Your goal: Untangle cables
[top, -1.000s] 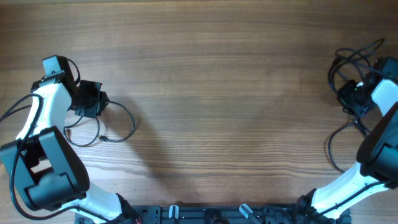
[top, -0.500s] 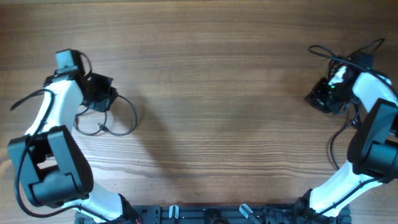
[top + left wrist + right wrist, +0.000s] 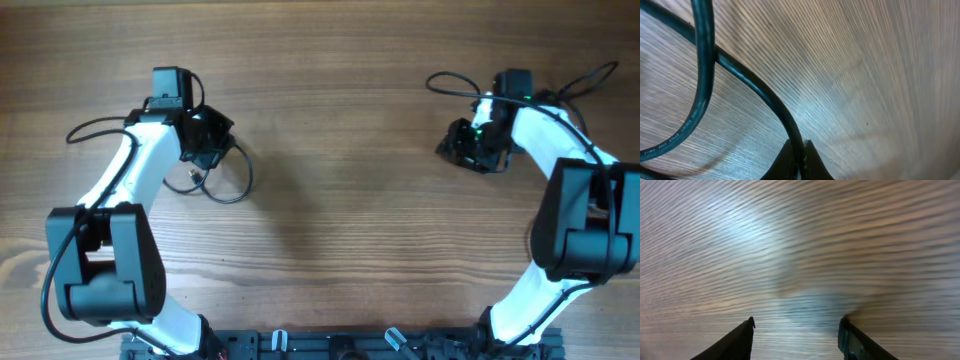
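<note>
A thin black cable (image 3: 243, 182) lies in a loop on the wooden table (image 3: 340, 120), its small plug end (image 3: 193, 177) below my left gripper. My left gripper (image 3: 212, 145) is shut on this cable; in the left wrist view the jaws (image 3: 799, 159) pinch the strand (image 3: 765, 95), and another part of the cable (image 3: 702, 75) crosses over it. My right gripper (image 3: 462, 148) is open and empty, low over bare wood; the right wrist view (image 3: 797, 326) shows only wood between its fingers. More thin black strands (image 3: 590, 78) show at the far right edge, partly hidden by the right arm.
A thin black wire (image 3: 450, 80) arcs from the right wrist, and a similar one (image 3: 95, 124) arcs from the left arm. The arm bases and a black rail (image 3: 340, 345) stand at the near edge.
Both arms have swung inward and away from the near edge. The left gripper has dragged the cable loop to the right. The right gripper has moved left, away from the strands at the right edge.
</note>
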